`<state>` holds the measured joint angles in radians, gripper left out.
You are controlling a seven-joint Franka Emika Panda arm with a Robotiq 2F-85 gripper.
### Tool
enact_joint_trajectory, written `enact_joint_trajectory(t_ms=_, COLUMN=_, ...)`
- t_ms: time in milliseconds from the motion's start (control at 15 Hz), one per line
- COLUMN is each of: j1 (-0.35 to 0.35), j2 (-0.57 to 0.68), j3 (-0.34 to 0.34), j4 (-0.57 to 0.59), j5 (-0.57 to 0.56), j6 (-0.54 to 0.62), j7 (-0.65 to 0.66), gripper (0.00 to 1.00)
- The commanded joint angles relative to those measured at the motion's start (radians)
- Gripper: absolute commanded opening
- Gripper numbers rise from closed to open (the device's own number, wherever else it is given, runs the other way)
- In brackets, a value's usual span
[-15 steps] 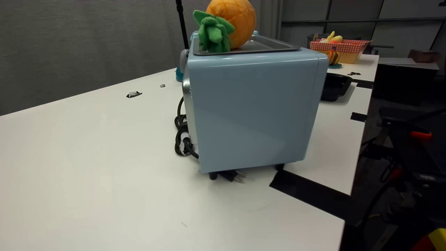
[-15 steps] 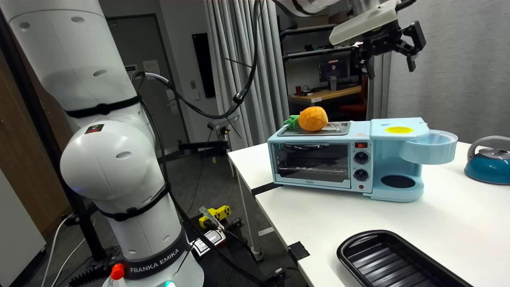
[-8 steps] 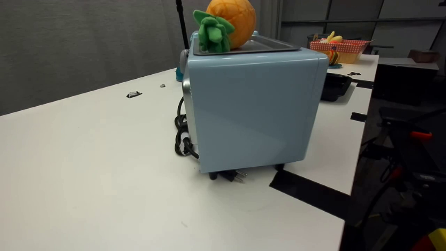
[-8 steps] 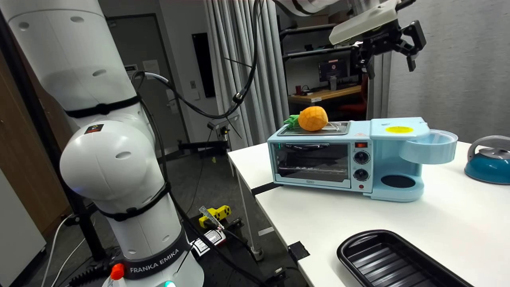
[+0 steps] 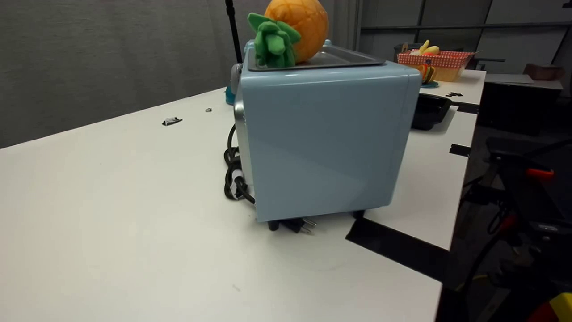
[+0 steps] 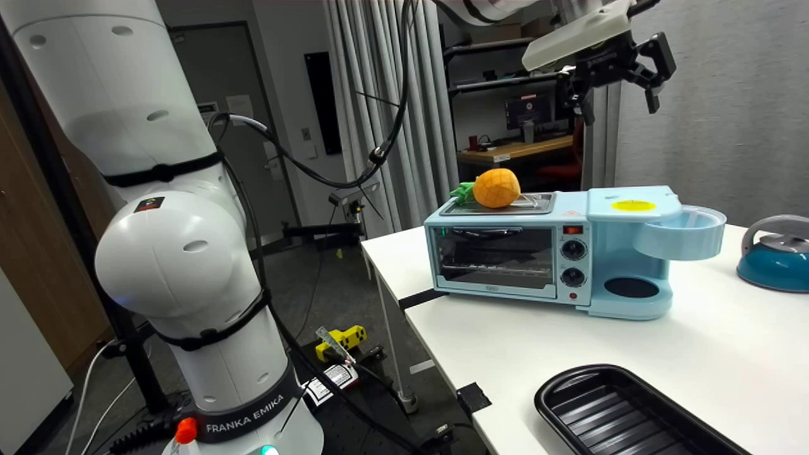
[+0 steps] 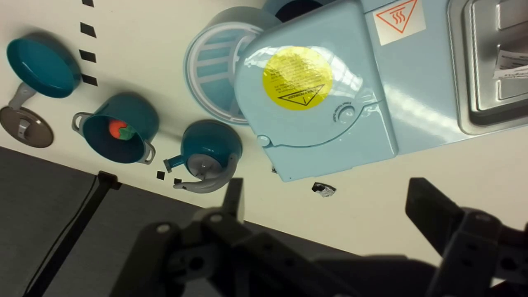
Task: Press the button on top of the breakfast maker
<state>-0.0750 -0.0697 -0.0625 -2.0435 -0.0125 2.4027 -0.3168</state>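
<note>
The pale blue breakfast maker [image 5: 326,143] stands on the white table in both exterior views [image 6: 622,246]. In the wrist view its top [image 7: 321,161] shows a yellow round sticker [image 7: 297,78] and a small round raised button [image 7: 345,114] beside a curved seam. A smaller round nub [image 7: 264,140] sits at the lid's corner. My gripper [image 6: 620,109] is open and empty, high above the appliance's right part in that exterior view. In the wrist view its fingers [image 7: 328,196] are wide apart, with table surface seen between them. Nothing touches the button.
An orange plush pineapple [image 6: 497,188] lies on the metal tray [image 7: 466,103] on the appliance's top. A teal kettle [image 7: 212,144], pot [image 7: 123,144] and pan [image 7: 43,66] stand beside it. A black ribbed pan [image 6: 622,404] lies in front. A black cord [image 5: 234,179] lies behind.
</note>
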Motion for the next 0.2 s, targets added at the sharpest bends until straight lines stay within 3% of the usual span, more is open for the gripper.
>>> enact_joint_trajectory(t_ms=0, j1=0.007, j2=0.000, j3=-0.006, j4=0.002, j5=-0.002, j6=-0.003, j7=0.002, gripper=1.00)
enact_joint_trajectory(t_ms=133, j1=0.007, j2=0.000, j3=-0.006, j4=0.002, j5=-0.002, j6=-0.003, j7=0.002, gripper=1.00)
